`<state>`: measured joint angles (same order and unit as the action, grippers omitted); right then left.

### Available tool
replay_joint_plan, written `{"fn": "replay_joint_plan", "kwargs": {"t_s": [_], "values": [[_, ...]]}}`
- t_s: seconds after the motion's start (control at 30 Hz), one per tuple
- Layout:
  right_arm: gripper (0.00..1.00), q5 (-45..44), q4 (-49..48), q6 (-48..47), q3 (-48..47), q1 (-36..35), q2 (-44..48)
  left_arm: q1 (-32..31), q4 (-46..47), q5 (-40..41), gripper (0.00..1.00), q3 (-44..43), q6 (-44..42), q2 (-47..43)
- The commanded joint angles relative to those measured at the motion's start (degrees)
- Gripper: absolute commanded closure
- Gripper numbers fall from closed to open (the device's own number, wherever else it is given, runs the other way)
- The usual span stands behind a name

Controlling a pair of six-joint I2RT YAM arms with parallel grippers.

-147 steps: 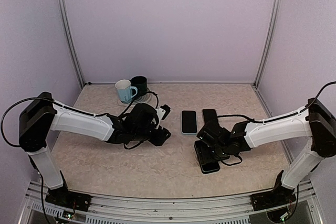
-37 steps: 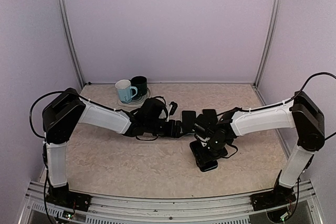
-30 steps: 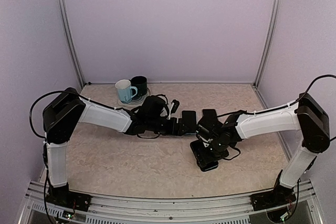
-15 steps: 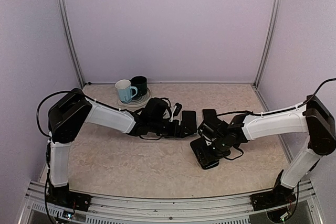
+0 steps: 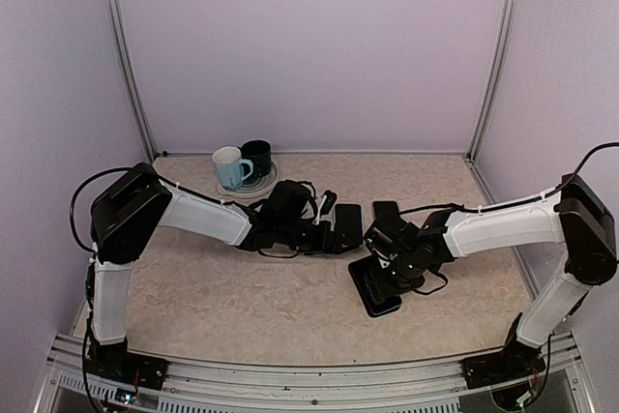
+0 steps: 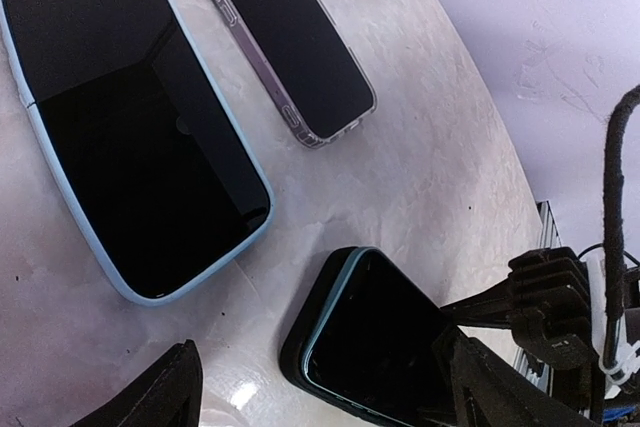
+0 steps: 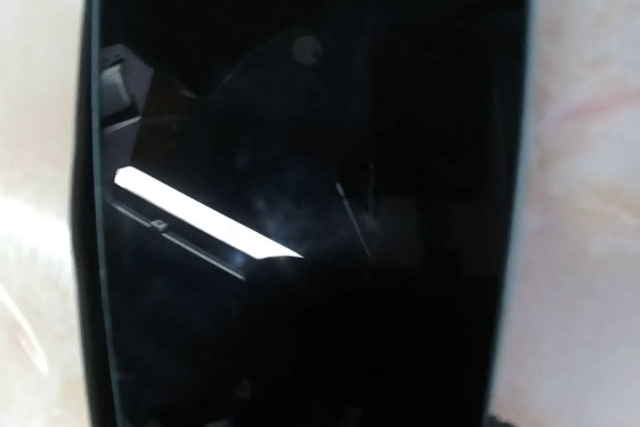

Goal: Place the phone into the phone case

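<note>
- Left wrist view: left end effector (image 6: 320, 377) spread wide, empty; blue-edged phone (image 6: 130, 127) flat on worktop (image 6: 430, 147) just ahead.
- Right end effector (image 5: 390, 270) over dark case (image 6: 375, 352); partly spread.
- Risk: flat phone skids from a shallow pinch.

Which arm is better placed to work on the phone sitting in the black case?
Right, probably. The right tool sits directly over the phone in the black case, whose screen fills the right wrist view. The left tool is open near the light-blue phone, off to the side.
</note>
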<state>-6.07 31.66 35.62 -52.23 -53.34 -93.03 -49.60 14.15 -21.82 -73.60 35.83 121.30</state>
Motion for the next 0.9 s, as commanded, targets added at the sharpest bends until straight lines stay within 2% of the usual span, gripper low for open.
{"fn": "replay_joint_plan", "kwargs": {"t_s": [0.0, 0.23, 0.3, 0.47, 0.53, 0.63, 0.87], "values": [[0.28, -0.8, 3.6, -1.0, -2.9, 0.2, -2.7, -0.3, 0.3, 0.0, 0.15, -0.6, -0.5, 0.7], [0.09, 0.2, 7.8, -2.4, -10.3, 0.2, -5.8, -0.3, -0.2, 2.1, 0.15, 0.7, -1.5, -1.1], [0.08, 0.0, 9.4, -2.7, -11.8, 0.2, -6.5, -0.3, -0.2, 2.2, 0.15, 1.0, -1.6, -1.4], [0.22, -1.0, 11.9, -2.6, -11.9, 2.4, -4.3, -0.4, -0.6, 2.2, 0.19, 1.2, -1.8, -1.6], [0.33, 1.2, 11.4, -3.1, -9.6, 4.2, -2.3, -0.7, -2.1, 2.6, 0.24, 1.4, -3.2, -2.0], [0.42, 5.6, 11.0, -3.4, -6.5, 5.9, 0.0, -1.8, -7.0, 5.0, 0.35, 1.1, -8.9, -3.4], [0.61, 13.9, 6.5, -2.9, 0.5, 7.0, 2.9, -6.9, -19.6, 8.2, 0.51, -2.1, -22.1, -4.0]]}}
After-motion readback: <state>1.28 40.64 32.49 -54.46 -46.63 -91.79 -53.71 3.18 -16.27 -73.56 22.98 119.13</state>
